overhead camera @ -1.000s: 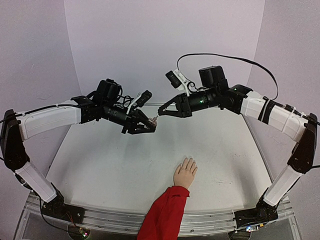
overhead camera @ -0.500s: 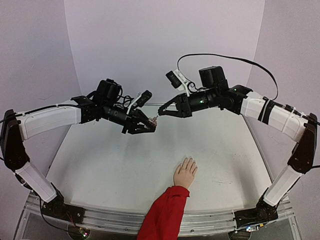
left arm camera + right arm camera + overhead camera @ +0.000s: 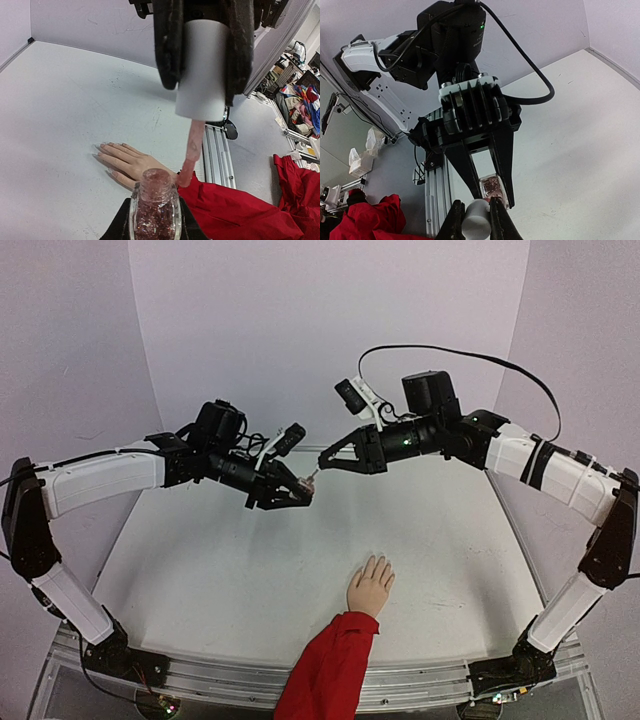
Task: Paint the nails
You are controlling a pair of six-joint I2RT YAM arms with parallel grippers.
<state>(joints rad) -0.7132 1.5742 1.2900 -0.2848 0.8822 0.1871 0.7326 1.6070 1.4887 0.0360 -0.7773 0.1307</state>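
Loading the brush point(image 3: 190, 155): left tool point(image 3: 303, 487) clenches the bottle point(image 3: 155, 212), right tool point(image 3: 320, 460) grips the cap point(image 3: 202, 65). Next, I judge, the brush must descend to the nails point(image 3: 98, 146).

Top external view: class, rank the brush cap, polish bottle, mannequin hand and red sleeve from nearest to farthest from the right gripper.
1. Brush cap, clamped in the right gripper.
2. Polish bottle, just beside it, in the left gripper.
3. Mannequin hand, on the table, mid-front.
4. Red sleeve, at the near edge.
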